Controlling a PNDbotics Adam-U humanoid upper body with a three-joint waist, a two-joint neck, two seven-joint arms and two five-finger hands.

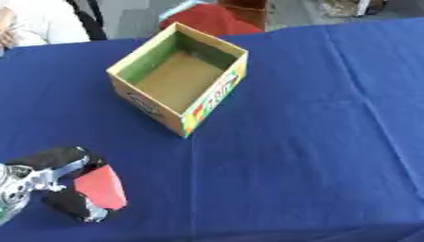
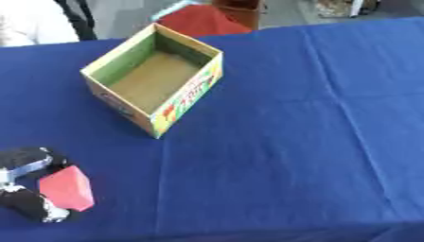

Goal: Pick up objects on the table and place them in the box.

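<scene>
Red and flat-faced, a small wedge-shaped block (image 1: 101,187) sits low at the table's left in the left eye view, pinched between the two jaws of the left hand (image 1: 58,182). It looks stiff, light and smooth, best gripped across its flat faces. In the right eye view the open cardboard box (image 2: 153,78) stands well apart, up the blue tablecloth (image 2: 290,142).

The light is bright and even. Both pictures look soft and a bit fuzzy. The box (image 1: 180,78) makes a small dark shadow on the blue table (image 1: 314,142). Inside the box it is darker. Nothing shines or glares.
</scene>
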